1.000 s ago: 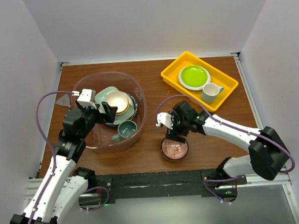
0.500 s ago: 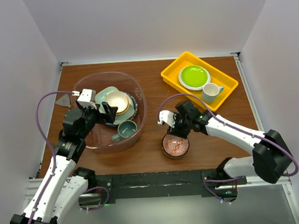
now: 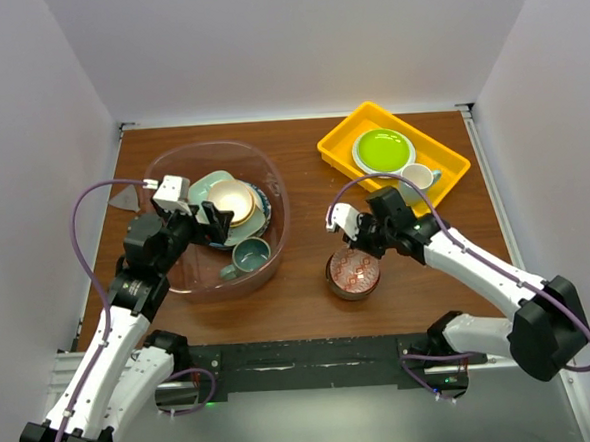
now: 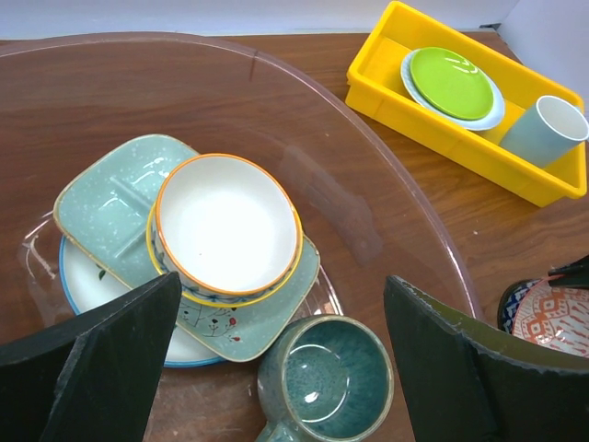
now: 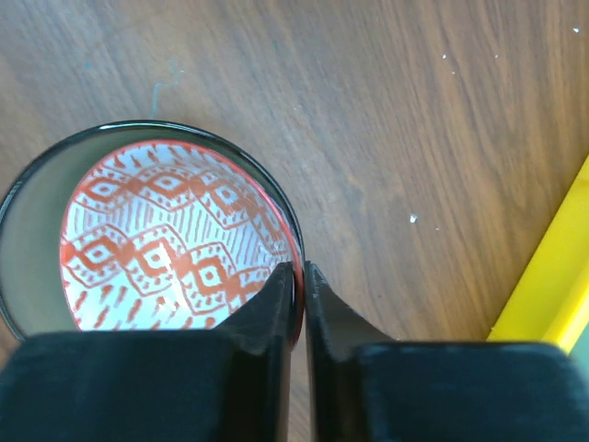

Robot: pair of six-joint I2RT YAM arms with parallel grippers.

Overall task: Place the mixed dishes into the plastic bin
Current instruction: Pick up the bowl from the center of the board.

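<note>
Right gripper (image 5: pixel 301 272) is clamped on the rim of the small bowl with red-and-white diamond lining (image 5: pixel 175 239), one finger inside and one outside. Bowl is at wooden table (image 3: pixel 301 150) level; contact cannot be told. Large transparent pinkish plastic bin (image 3: pixel 186 273) lies to the bowl's left, near; right arm is nearer. Left gripper (image 4: pixel 281 285) is held wide apart over the bin.

Bin is loaded with:
- blue-rimmed plate (image 4: pixel 83 285)
- pale mint squarish dish (image 4: pixel 110 193)
- orange-rimmed white bowl (image 4: pixel 225 226) on a yellow-rimmed bowl
- teal mug (image 4: pixel 324 378)

Yellow rectangular tray (image 4: pixel 442 143): lime-green plate (image 4: pixel 451 81), pale cup (image 4: pixel 545 129).

4 bowls (image 4: pixel 225 230) (image 5: pixel 156 239), 2 mugs (image 4: pixel 322 378) (image 4: pixel 548 129), 1 bin (image 4: pixel 350 184)
</note>
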